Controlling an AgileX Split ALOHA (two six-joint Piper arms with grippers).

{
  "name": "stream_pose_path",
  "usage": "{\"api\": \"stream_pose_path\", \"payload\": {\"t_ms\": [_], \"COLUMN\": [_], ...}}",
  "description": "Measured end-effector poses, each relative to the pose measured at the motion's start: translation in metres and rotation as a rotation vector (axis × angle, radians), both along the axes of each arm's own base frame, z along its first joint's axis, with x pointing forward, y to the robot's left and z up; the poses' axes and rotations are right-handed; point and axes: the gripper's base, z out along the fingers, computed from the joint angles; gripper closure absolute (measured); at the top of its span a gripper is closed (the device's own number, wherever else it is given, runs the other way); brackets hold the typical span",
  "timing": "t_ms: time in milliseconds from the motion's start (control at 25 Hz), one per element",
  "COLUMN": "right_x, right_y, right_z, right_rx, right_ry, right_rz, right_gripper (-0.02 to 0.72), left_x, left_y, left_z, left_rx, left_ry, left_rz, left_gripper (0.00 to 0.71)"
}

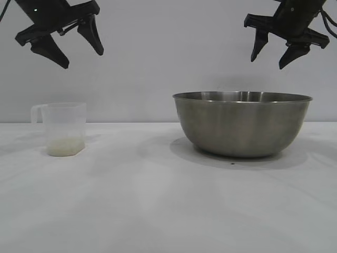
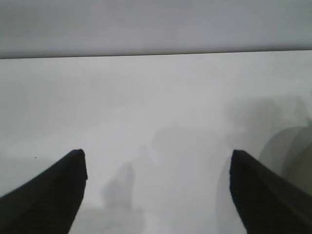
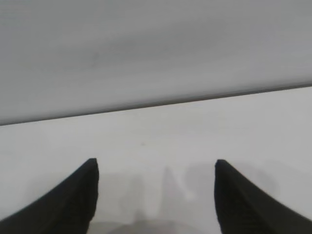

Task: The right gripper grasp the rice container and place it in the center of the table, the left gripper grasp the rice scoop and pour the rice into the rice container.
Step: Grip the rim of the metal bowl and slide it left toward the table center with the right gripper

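The rice container [image 1: 242, 125], a large steel bowl, stands on the white table [image 1: 158, 200] at the right. The rice scoop [image 1: 64, 128], a small translucent cup with a loop handle, stands at the left with a thin layer of rice [image 1: 65, 146] in its bottom. My left gripper [image 1: 81, 58] hangs open and empty high above the scoop; in the left wrist view [image 2: 158, 158] its fingers are spread wide over bare table. My right gripper [image 1: 267, 62] hangs open and empty high above the bowl; the right wrist view [image 3: 156, 165] shows only a sliver of the bowl's rim [image 3: 141, 227].
A plain grey wall stands behind the table. A curved grey edge of the bowl [image 2: 292, 156] shows at the side of the left wrist view.
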Motion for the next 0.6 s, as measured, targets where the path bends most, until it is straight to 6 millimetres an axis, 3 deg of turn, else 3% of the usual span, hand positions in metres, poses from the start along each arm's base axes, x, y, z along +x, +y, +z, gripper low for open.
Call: {"api": "stream_pose_path", "payload": {"t_ms": [600], "right_x": [-0.0023], "right_y": [-0.0002], "right_z": [-0.0023], "right_rx": [-0.017], "right_ry": [0.032], "right_rz": [0.015], "right_gripper": [0.218], "left_x": [-0.0002], "left_y": [-0.0001], "left_z": [-0.0001], "left_rx": [0.001], "left_ry": [0.001], "left_rz": [-0.003], "left_gripper": [0.179]}}
